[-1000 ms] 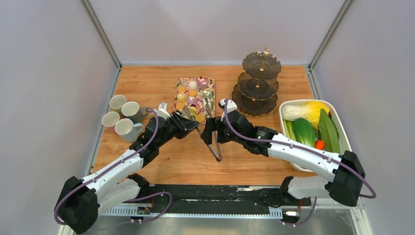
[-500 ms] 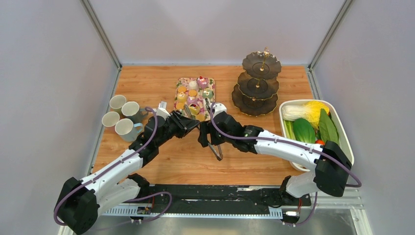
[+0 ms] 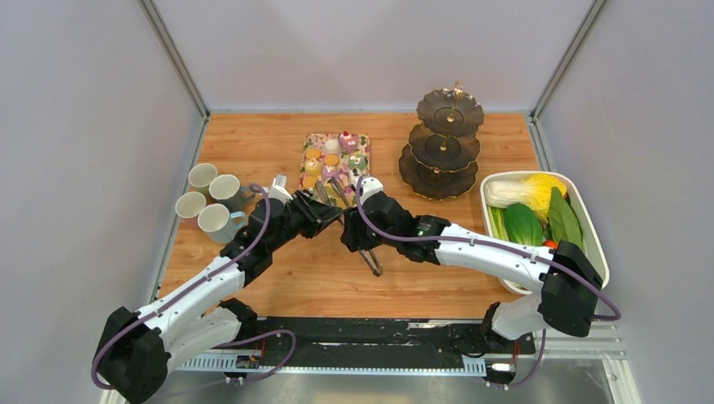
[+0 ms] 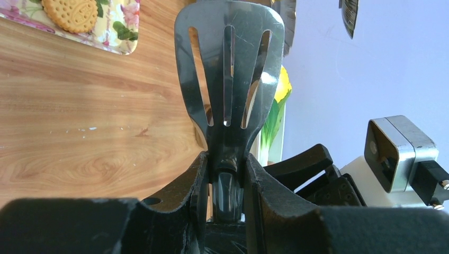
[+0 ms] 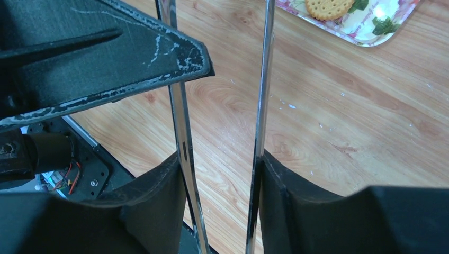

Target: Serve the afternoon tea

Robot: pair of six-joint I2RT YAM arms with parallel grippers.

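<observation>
One wood table [image 3: 253,143] carries everything. White tub [image 3: 483,202] of vegetables sits at its right edge. Dark three-tier stand [image 3: 444,147] is upright at the back, right of centre. Flowered tray [image 3: 364,137] lies just left of the stand. Four mugs [image 3: 210,202] are clustered at the left side. Metal tongs [image 3: 368,257] are mid-table between my arms, tips toward the tray. My left gripper [image 4: 226,159] pinches the neck of one slotted blade. My right gripper [image 5: 222,159] brackets both tong arms, one finger touching each, with the arms apart. Small colourful cakes [image 3: 333,164] sit on the tray.
</observation>
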